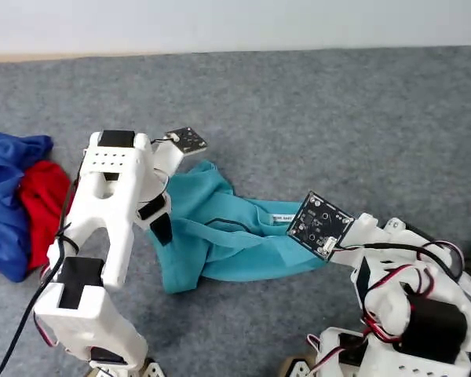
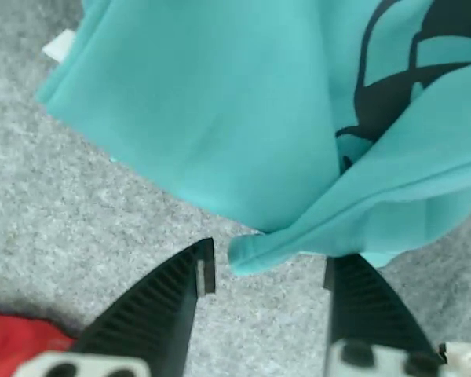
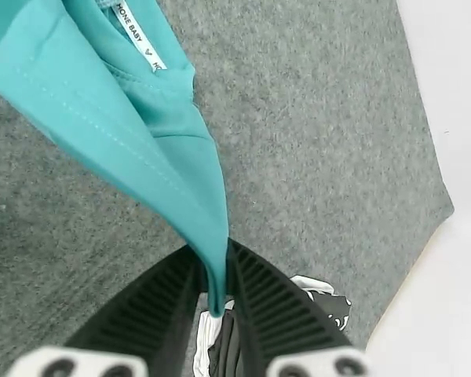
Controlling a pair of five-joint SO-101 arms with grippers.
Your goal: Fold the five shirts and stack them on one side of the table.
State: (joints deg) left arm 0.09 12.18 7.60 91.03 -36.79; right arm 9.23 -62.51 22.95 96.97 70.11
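Note:
A teal shirt (image 1: 220,236) with a dark print lies crumpled on the grey mat in the middle of the table. My left gripper (image 2: 271,263) hangs open just above the mat, and a folded teal edge (image 2: 255,253) pokes in between its black fingers (image 2: 180,294) without being pinched. From above, that arm (image 1: 114,212) covers the shirt's left part. My right gripper (image 3: 216,279) is shut on a taut fold of the teal shirt (image 3: 102,86) at its right end, near the neck label (image 3: 137,35).
A red shirt (image 1: 43,204) and a blue shirt (image 1: 8,204) lie bunched together at the mat's left edge; the red shirt (image 2: 16,345) is a little way to the left of the left gripper. Bare grey mat (image 1: 337,118) stretches across the back and right.

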